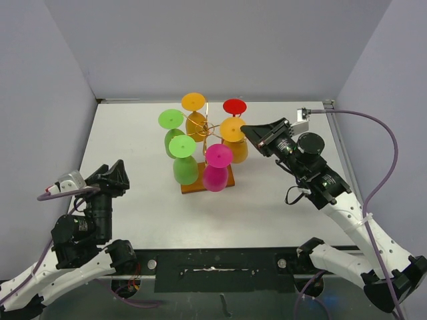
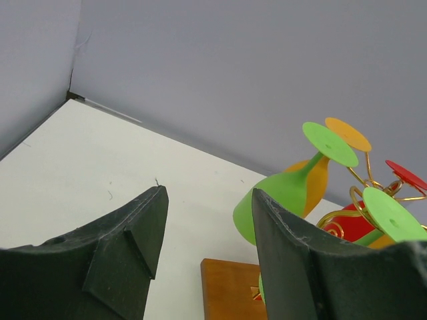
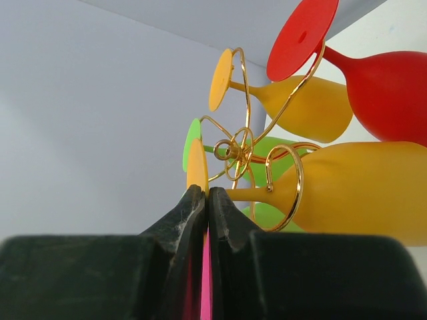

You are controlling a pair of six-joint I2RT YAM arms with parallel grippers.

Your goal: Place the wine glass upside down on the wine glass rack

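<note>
Right end effector (image 1: 248,131) pinched closed — tip just beside wine glass rack (image 1: 208,128)

Left gripper (image 1: 115,175) raised near its base, jaws apart; right gripper (image 1: 245,130) outstretched, jaws together.

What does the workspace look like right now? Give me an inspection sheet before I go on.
Surface: white table, bare around the rack.
Job's things: wine glass rack mid-table on a wooden base; six glasses hang upside down on it: two green glasses, two orange glasses, a red glass, a pink glass.
Clutter: nothing seen.
Grippers: left gripper open, empty, apart from the rack; right gripper shut, tips at the foot of the right-hand orange glass; a pinch cannot be confirmed.
Cables: purple cable loops beside the right arm; another at the left wrist.
Surroundings: plain pale walls.
</note>
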